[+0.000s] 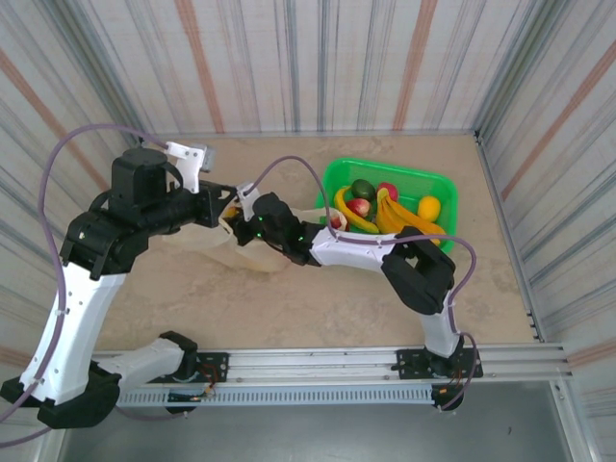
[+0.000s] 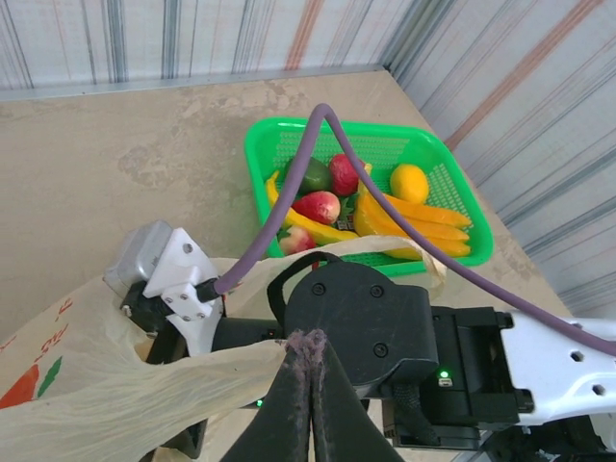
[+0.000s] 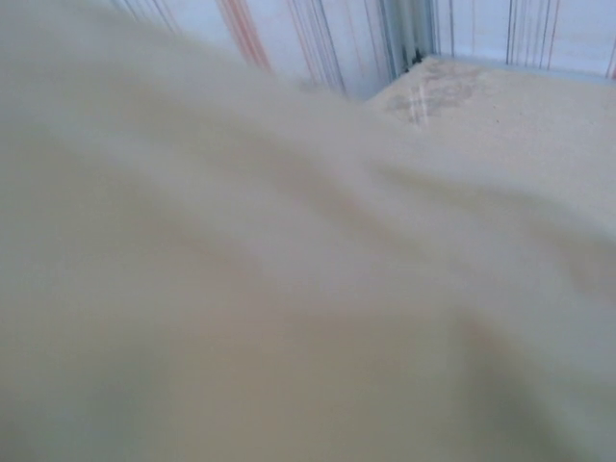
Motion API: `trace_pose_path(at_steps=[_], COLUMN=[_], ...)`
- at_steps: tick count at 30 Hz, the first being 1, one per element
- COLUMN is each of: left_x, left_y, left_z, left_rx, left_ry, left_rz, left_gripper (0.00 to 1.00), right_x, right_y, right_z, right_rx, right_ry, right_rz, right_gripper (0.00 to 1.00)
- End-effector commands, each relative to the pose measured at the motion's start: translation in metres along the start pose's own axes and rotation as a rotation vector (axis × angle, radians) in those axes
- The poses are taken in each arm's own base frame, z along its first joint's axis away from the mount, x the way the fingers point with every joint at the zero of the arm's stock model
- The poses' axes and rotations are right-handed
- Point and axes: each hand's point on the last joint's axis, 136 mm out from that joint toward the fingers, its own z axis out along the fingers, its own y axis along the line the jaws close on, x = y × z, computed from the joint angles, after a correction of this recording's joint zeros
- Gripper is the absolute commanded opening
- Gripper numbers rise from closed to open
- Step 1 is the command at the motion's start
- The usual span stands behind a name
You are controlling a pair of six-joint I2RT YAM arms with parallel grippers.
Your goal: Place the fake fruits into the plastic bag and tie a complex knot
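In the green basket point(image 1: 385, 171) fake fruits point(image 1: 385, 214) are left unbagged; the plastic bag point(image 2: 106, 395) is pinched by the left gripper point(image 2: 306, 351); the right gripper point(image 1: 239, 207) is open.

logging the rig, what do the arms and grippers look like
Left arm and right arm: white shells, black joint housings. A purple cable loops from each wrist. The left gripper has slim black fingers. A green light dots the right arm.

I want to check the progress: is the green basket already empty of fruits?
No, the green basket holds bananas, a yellow fruit and red ones in the top view.
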Motion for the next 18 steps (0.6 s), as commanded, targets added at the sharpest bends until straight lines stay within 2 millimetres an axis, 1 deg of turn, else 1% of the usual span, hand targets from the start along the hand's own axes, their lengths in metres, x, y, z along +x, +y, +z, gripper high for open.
trace_pose_path(at_steps=[1,4,12,18], left_x=[0.004,0.004,0.001,0.003], left_y=[0.003,0.003,0.002,0.0], left_z=[-0.003,-0.001,0.004,0.007], left_rx=[-0.018,-0.017,-0.012,0.004], left_ry=[0.006,0.009,0.017,0.028], left_rz=[0.006,0.006,0.002,-0.006], left_gripper=[0.0,0.0,0.0,0.0], right_x=[-0.012,-0.019,-0.036,-0.048], right_y=[0.009,0.014,0.017,0.017], right_z=[-0.026,-0.048,-0.114,-0.156], right_rx=[-0.008,-0.038,-0.075,-0.087], right_ry=[0.016,0.038,0.033,0.055], right_rz=[-0.052,-0.064,-0.046,-0.037], right_gripper=[0.8,0.79,0.76,0.71])
